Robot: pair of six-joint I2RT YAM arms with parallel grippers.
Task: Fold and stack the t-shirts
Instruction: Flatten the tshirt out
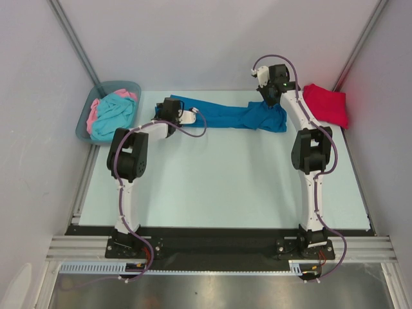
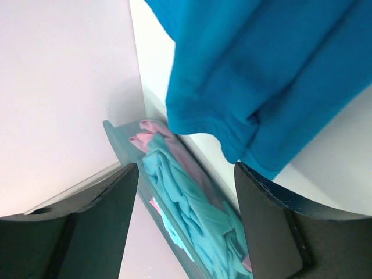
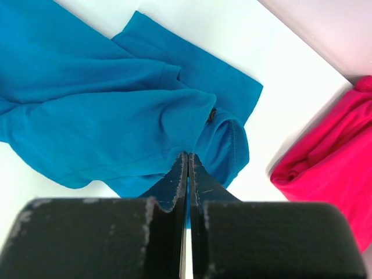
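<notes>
I see the blue t-shirt [image 1: 225,116] strung along the far edge of the desk [image 1: 225,187], between both hands. My left hand [image 2: 187,171] stands apart, the cloth just beyond its tips. My right hand [image 3: 187,160] is pinched together on the shirt's right end. The red t-shirt [image 1: 326,104] crowds the right, the bin [image 1: 122,85] the left, and there is broad desk nearer the bases.

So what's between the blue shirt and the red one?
Bare table between blue shirt and red shirt in right wrist view; right arm passes overhead.

At far centre spread shirt [image 1: 232,117], folded shirt [image 1: 326,104] right, bin [image 1: 122,84] left
</notes>
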